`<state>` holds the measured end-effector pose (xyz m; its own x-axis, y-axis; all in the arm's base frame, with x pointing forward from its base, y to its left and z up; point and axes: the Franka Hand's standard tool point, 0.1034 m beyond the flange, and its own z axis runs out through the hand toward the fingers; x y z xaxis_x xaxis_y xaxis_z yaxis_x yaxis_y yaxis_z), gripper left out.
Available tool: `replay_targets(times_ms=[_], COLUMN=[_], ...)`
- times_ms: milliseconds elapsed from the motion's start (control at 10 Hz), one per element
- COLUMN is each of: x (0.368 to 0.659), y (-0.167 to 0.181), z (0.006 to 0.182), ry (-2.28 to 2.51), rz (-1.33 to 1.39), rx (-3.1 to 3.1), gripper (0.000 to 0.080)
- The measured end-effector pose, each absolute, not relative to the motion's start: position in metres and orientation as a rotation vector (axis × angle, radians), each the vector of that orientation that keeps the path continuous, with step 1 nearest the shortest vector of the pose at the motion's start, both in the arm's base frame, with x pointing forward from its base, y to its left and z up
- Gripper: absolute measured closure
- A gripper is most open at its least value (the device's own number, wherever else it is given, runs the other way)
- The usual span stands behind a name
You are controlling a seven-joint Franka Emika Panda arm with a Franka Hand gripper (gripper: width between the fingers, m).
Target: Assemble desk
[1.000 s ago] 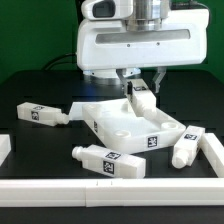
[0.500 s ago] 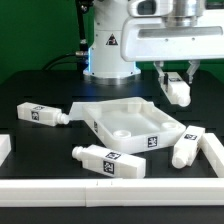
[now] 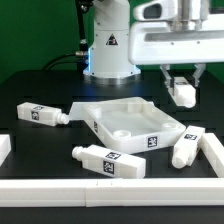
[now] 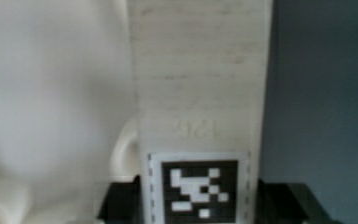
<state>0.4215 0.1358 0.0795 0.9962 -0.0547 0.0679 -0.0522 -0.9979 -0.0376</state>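
- White plastic sits between the jaws: the gripper (image 3: 182, 82) is clamped on one short square leg, the held leg (image 3: 182, 94). A dark finger presses each side of its body, and the jaws stand only part-way open, set to the leg's width.
- That held leg is held roughly level between the fingers, in the air and clear of the black surface (image 3: 40, 88).
- In the wrist view the held leg (image 4: 197, 90) runs as a long pale bar carrying a black-and-white tag (image 4: 197, 188). Dark shapes flank the tag, but I cannot tell whether they are the finger pads.
- Nearest the held leg is the tabletop (image 3: 125, 120), lying flat on the surface with its raised rim upward. It is lower in the exterior view and toward that view's left, and it does not touch the held leg or the jaws.
- Just beside the tabletop's near corner on the exterior view's right lies the right leg (image 3: 186, 148), tilted, between the tabletop and the side rail (image 3: 214, 152).
- In front of the tabletop the front leg (image 3: 108, 159) lies on its side, near the front rail (image 3: 100, 188).
- Toward the exterior view's left the left leg (image 3: 42, 114) also lies on its side, one end close to the tabletop's corner.
- Behind the tabletop stands the robot base (image 3: 108, 45), well apart from the loose legs.
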Motion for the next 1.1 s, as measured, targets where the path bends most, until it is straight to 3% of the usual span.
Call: replay_targets(times_ms=[200, 600, 800, 1100], x=[0.401, 0.401, 0.379, 0.376], y=[0.144, 0.146, 0.142, 0.148], z=[0.060, 0.058, 0.040, 0.025], ry=[0.082, 0.071, 0.052, 0.065], rz=[-0.121, -0.137, -0.126, -0.177], rx=[-3.091, -3.084, -3.088, -3.070], gripper=[0.0518, 0.0518, 0.0517, 0.0517])
